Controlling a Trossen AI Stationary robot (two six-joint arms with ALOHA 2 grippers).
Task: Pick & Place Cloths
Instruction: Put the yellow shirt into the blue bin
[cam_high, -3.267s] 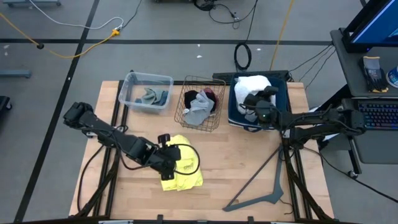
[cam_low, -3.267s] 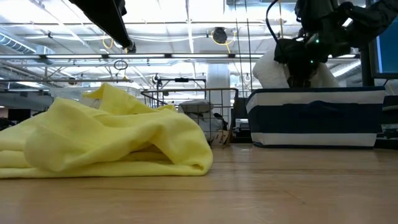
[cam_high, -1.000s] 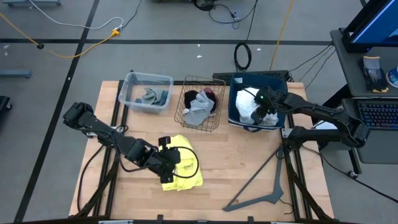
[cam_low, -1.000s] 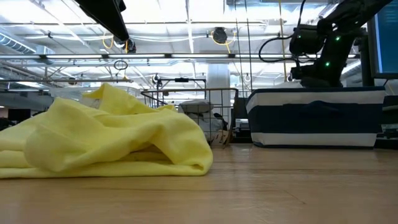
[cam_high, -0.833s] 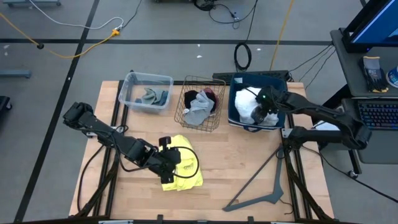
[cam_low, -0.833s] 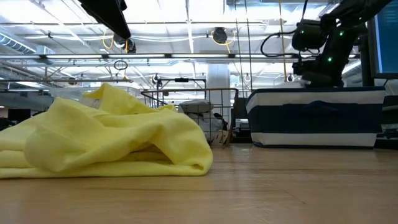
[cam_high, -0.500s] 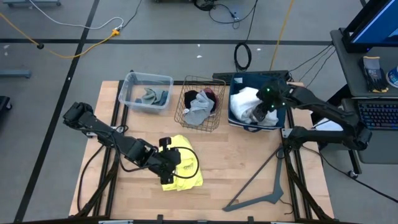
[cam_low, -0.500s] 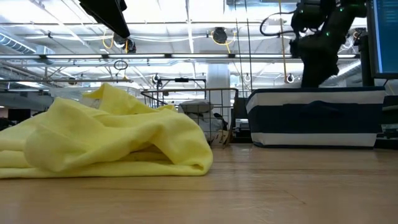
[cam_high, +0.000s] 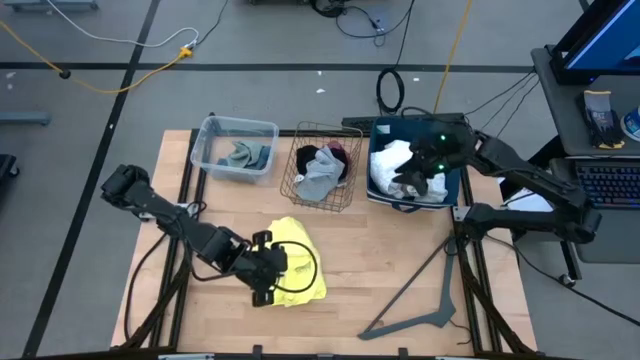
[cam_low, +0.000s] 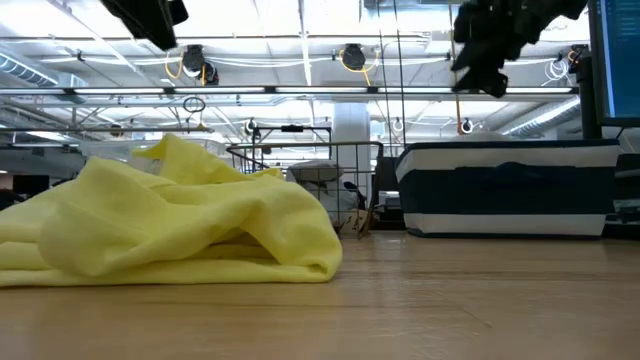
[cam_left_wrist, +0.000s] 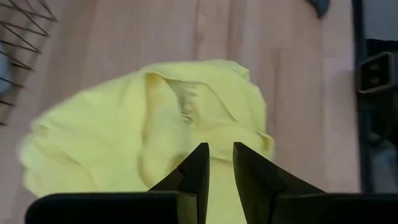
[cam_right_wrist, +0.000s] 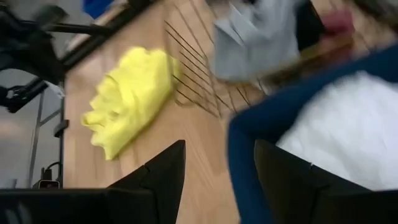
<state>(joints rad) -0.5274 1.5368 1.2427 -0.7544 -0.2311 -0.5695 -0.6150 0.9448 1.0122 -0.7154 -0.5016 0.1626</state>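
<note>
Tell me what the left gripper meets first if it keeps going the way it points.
Most likely the yellow cloth: the left gripper points at it, jaws nearly closed and empty, though the gap between them is hard to judge.

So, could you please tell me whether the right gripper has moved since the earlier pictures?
Yes. The right gripper was already above the navy bin; since then it has moved mostly sideways and turned, empty.

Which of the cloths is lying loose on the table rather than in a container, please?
The yellow cloth; the other cloths sit in the clear tub, wire basket or blue bin.
</note>
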